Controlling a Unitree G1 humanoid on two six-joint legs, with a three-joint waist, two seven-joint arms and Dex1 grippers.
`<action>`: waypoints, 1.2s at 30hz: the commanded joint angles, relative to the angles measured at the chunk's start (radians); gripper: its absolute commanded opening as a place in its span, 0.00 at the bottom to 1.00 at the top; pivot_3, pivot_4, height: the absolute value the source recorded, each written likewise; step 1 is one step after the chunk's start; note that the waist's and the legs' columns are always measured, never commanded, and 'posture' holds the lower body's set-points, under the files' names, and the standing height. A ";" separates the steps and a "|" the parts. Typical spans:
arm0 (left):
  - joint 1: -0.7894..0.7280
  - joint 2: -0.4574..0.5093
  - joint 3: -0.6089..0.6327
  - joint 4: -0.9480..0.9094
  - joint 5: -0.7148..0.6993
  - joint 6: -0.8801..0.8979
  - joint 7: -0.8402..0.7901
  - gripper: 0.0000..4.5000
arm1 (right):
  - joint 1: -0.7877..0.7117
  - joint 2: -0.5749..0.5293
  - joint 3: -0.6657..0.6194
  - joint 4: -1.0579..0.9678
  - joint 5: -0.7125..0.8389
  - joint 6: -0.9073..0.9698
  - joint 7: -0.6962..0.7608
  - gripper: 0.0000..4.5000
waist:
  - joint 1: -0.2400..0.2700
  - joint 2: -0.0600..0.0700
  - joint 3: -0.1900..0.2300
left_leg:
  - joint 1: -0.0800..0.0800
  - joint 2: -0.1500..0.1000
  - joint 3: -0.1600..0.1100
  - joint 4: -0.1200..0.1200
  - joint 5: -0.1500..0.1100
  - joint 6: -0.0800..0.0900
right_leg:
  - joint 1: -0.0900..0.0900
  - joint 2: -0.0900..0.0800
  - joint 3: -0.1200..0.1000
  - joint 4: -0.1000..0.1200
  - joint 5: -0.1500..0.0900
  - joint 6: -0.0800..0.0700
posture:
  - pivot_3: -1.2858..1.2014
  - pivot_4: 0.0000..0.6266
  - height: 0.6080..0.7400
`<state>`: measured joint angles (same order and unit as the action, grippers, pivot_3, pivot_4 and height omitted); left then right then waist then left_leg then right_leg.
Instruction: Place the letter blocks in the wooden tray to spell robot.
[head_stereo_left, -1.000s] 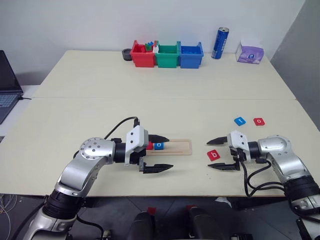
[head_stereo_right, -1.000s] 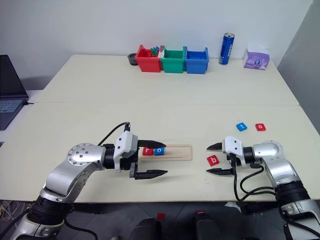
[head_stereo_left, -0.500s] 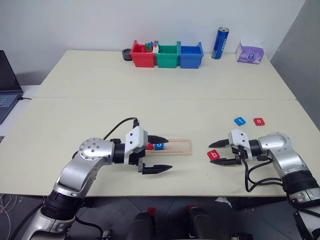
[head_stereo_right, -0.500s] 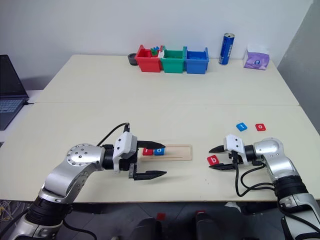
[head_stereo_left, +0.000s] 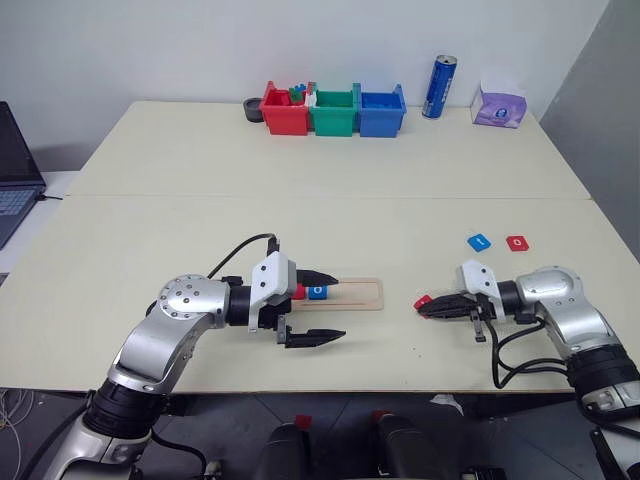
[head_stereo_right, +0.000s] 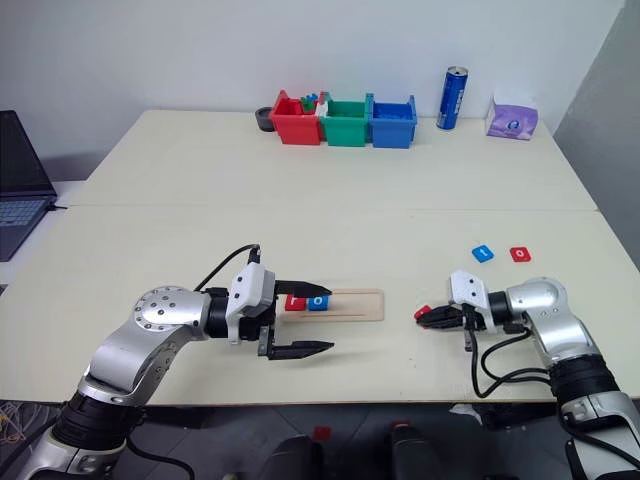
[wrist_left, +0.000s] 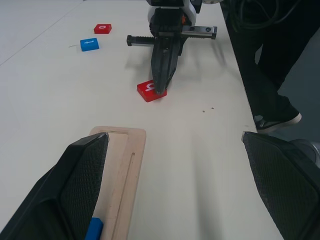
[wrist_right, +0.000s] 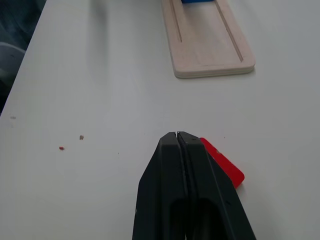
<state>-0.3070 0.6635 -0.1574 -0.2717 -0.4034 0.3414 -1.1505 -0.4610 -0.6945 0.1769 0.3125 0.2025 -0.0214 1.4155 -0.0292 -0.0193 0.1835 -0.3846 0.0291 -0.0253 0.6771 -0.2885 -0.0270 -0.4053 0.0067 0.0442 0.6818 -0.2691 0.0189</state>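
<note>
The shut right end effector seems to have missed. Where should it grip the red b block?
Pinch the red b block across two opposite side edges, coming steeply from above: it lies flat on the table, a thin square tile, with only those edges exposed.

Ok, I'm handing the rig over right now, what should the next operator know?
Left gripper: fingers open, beside the left end of the wooden tray, holding nothing.
Right gripper: fingers shut tight against each other, tips resting on the red b block; the block is not between them, so it looks like a missed grasp.
Done: red r block and blue o block sit in the tray.
Left: b, which lies on the table right of the tray, then the red o block and the blue t block, farther right. Probably reopen and regrasp b.
</note>
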 joint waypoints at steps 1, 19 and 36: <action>-0.009 0.002 0.005 -0.030 -0.005 -0.016 -0.006 1.00 | -0.028 -0.008 -0.029 -0.045 0.031 0.010 0.012 0.01 | 0.000 0.000 0.000 | 0.000 0.000 0.000 0.000 0.000 0.000 | 0.000 0.000 0.000 0.000 0.000 0.000 | 0.52 0.24 1.00; -0.026 -0.001 0.004 -0.009 -0.001 -0.027 -0.008 1.00 | -0.127 -0.016 0.009 0.151 -0.026 -0.255 0.104 0.99 | 0.000 0.000 0.000 | 0.000 0.000 0.001 0.000 0.000 0.000 | 0.000 -0.001 0.000 0.000 0.000 0.000 | 0.52 0.24 1.00; -0.018 -0.003 0.010 -0.042 -0.013 0.005 0.018 1.00 | -0.237 0.049 0.078 0.508 -0.147 -0.488 0.108 0.99 | -0.002 0.000 0.000 | 0.002 0.000 0.001 0.000 0.000 0.000 | 0.001 0.000 0.000 0.000 0.001 -0.001 | 0.52 0.24 1.00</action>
<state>-0.3203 0.6628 -0.1574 -0.2720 -0.4038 0.3446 -1.1408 -0.6874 -0.6460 0.2410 0.7807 0.0936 -0.4833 1.5013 -0.0312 -0.0191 0.1836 -0.3823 0.0294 -0.0245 0.6772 -0.2884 -0.0272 -0.4041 0.0063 0.0447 0.6822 -0.2682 0.0176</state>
